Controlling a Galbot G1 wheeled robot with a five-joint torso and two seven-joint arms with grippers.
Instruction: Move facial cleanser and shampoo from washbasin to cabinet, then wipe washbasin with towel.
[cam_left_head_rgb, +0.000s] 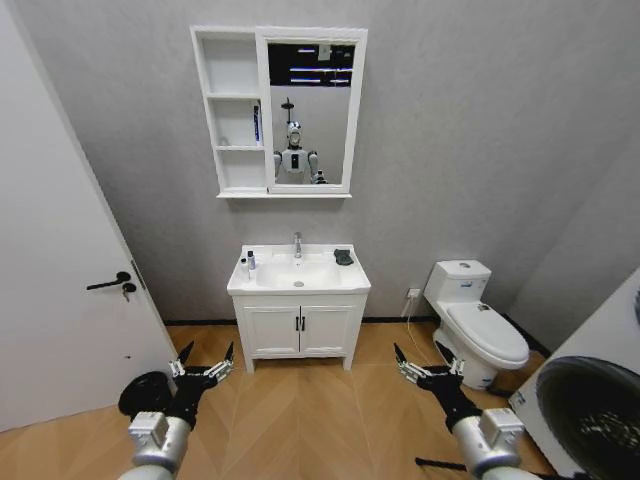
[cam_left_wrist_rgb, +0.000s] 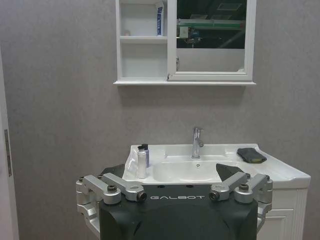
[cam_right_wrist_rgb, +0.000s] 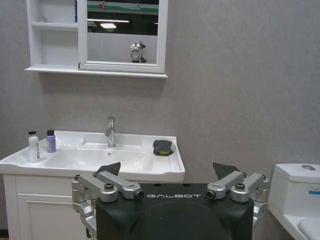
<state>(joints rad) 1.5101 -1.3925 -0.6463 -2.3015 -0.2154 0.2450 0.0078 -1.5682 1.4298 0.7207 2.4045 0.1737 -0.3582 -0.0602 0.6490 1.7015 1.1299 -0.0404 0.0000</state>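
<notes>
Nearest, the left claw (cam_left_head_rgb: 205, 362) and right claw (cam_left_head_rgb: 424, 364) hover released above the wood floor, while 2 small bottles (cam_left_head_rgb: 247, 264) and the dark folded towel (cam_left_head_rgb: 344, 257) rest on the white ceramic washbasin (cam_left_head_rgb: 298, 283) below the white wall cabinet (cam_left_head_rgb: 232, 110).

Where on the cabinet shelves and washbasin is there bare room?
On the cabinet, the top and bottom shelves look bare; the middle holds a blue-white tube at its mirror side. The washbasin rim is crowded at its left by two bottles, its right corner by the towel.
</notes>
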